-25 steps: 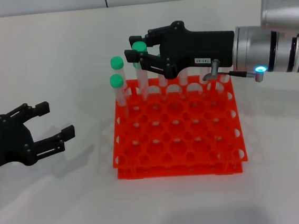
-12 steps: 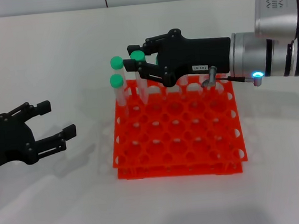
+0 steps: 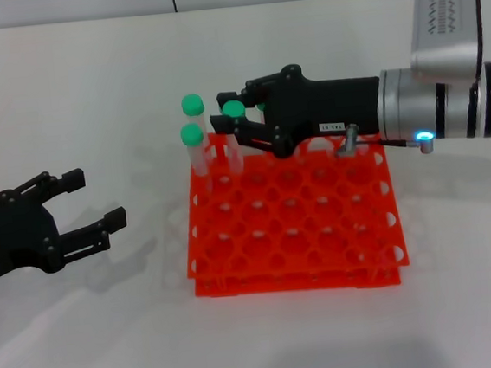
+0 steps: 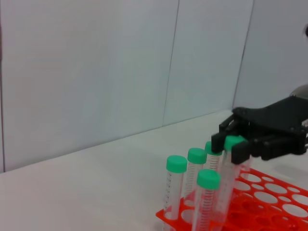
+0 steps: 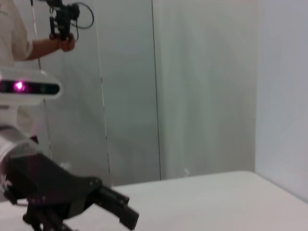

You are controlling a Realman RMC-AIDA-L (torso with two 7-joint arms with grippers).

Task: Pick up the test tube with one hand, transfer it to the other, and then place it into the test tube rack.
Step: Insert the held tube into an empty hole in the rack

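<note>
The right gripper (image 3: 238,125) reaches in from the right over the far edge of the rack (image 3: 291,223), its fingers closed on the green cap of the tube (image 3: 235,138), which stands nearly upright with its lower end down among the far-left holes. Three more capped tubes show close around it at that far-left corner, one (image 3: 193,147) just to its left and one (image 3: 192,109) behind that. The left gripper (image 3: 81,210) hangs low over the table well to the left of the rack, fingers spread wide and holding nothing. My worry is the crowding: the gripper is hard up against the neighbouring caps, so opening wide or pulling away sideways could knock a neighbour askew or tip the tube. If the tube's tip is resting on a rim instead of sitting through both plates, letting go might leave it leaning. A small white label (image 3: 334,126) sits on the right gripper's black wrist, but I can't read what is printed on it.
</note>
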